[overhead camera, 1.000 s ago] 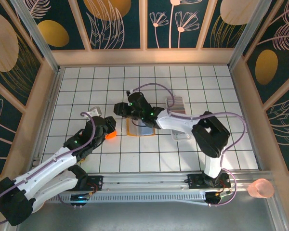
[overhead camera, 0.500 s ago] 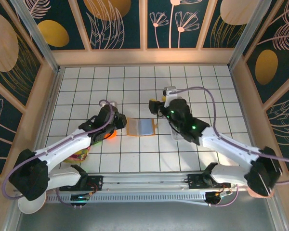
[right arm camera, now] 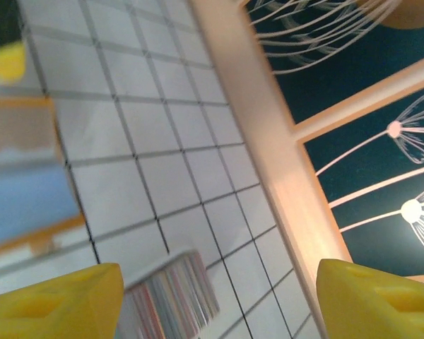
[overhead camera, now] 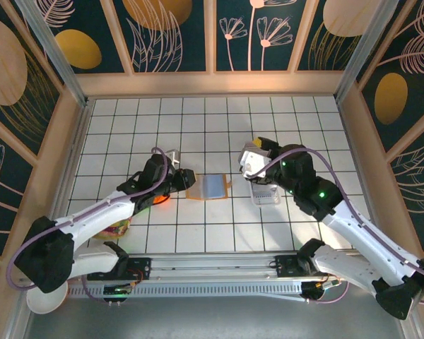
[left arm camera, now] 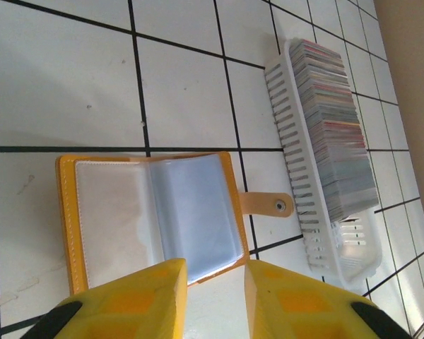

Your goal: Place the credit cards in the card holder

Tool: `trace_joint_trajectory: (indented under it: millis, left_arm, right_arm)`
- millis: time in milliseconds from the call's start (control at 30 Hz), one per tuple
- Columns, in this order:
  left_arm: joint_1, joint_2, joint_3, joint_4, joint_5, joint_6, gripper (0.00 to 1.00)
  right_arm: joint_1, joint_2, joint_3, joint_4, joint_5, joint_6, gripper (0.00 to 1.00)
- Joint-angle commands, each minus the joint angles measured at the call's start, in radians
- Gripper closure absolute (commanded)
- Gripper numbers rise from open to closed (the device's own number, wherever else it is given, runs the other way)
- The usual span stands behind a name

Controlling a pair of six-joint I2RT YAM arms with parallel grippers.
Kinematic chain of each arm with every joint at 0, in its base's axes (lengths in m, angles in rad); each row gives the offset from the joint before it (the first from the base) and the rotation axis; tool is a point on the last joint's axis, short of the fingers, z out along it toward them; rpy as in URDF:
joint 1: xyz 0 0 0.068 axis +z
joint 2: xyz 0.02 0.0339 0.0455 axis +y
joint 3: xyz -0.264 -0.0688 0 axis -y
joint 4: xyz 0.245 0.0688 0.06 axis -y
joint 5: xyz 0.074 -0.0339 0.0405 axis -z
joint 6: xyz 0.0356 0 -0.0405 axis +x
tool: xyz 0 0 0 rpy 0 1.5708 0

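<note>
While the credit cards (left arm camera: 336, 127) stood on edge in a white tray (left arm camera: 290, 141) just beyond the clasp tab of the open card holder (left arm camera: 152, 212), the left gripper (left arm camera: 215, 279) hovered at the holder's opposite edge, fingers slightly apart, empty. The right gripper (right arm camera: 212, 296) hung wide open over the tray. Picking a card seemed the step in hand, and the next move called for pinching one card.

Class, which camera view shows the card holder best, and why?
The left wrist view: the card holder lies open, close and sharp, clear pockets and clasp tab plain. The top external view shows it small; the right wrist view catches it blurred at the left edge.
</note>
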Motion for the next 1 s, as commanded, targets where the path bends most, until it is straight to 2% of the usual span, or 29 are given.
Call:
trace_joint_trajectory:
  millis: [0,133,167,267,533,633,967]
  left_arm:
    - [0.005,-0.034,-0.031,0.042,0.013,0.022,0.71]
    - [0.005,-0.051,-0.055,0.046,0.011,0.024,0.70]
    - [0.005,-0.058,-0.062,0.047,0.013,0.021,0.70]
    - [0.004,-0.084,-0.079,0.046,0.008,0.018,0.69]
    - [0.004,-0.190,-0.135,-0.007,-0.037,0.042,0.68]
    - [0.005,-0.230,-0.162,-0.008,-0.050,0.043,0.67]
    - [0.005,-0.258,-0.186,-0.014,-0.057,0.021,0.65]
  right_arm:
    - [-0.046,0.028,0.001,-0.264,0.024,-0.241,0.27]
    - [-0.127,0.087,-0.045,-0.290,0.015,-0.245,0.25]
    - [-0.138,0.104,-0.061,-0.269,0.015,-0.248,0.14]
    - [-0.142,0.154,-0.109,-0.210,0.035,-0.292,0.07]
    - [-0.142,0.261,-0.170,-0.063,0.020,-0.388,0.05]
    - [-0.142,0.293,-0.199,0.002,0.037,-0.411,0.01]
    - [-0.191,0.360,-0.216,0.066,0.021,-0.439,0.01]
